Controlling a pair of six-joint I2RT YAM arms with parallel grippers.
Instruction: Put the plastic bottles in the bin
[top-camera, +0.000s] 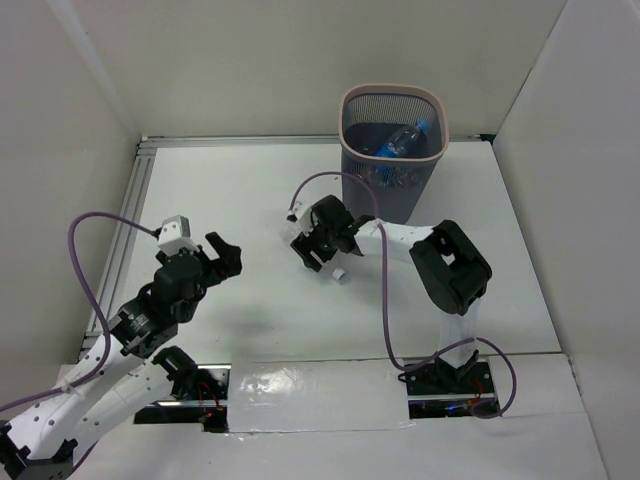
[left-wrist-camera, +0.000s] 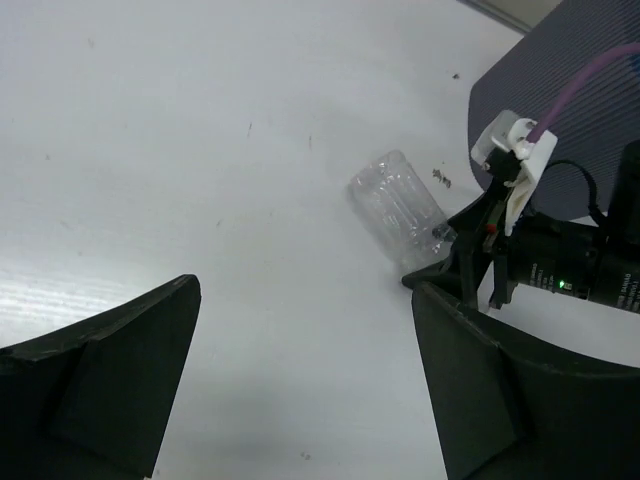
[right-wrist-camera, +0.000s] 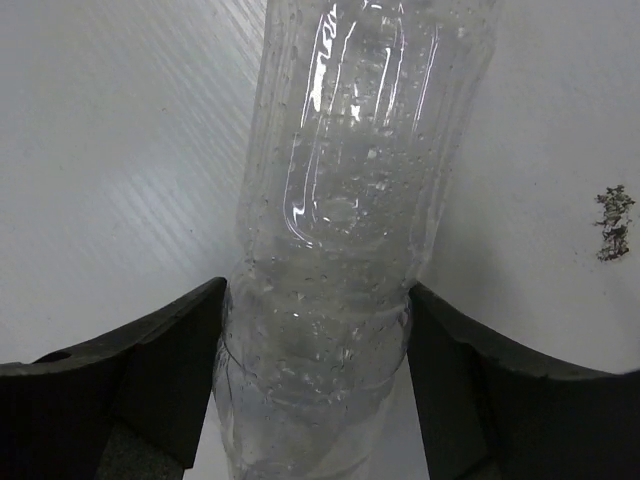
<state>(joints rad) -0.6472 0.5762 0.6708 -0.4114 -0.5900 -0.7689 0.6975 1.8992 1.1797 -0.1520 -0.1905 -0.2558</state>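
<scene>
no legible text, blue bottle label (top-camera: 397, 146) unreadable

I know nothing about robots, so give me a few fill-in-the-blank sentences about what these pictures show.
The labelled plastic bottle showing inside the tall dark grey mesh bin has a ____ label.
The left gripper is open and holds ____.
The right gripper has the plain clear plastic bottle ____ its fingers.
Missing words: blue; nothing; between.

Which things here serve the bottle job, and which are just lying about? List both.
Job: plain clear bottle, flanked by the right tool; blue-labelled bottle inside the bin.
Lying about: dark crumbs on the table.
</scene>
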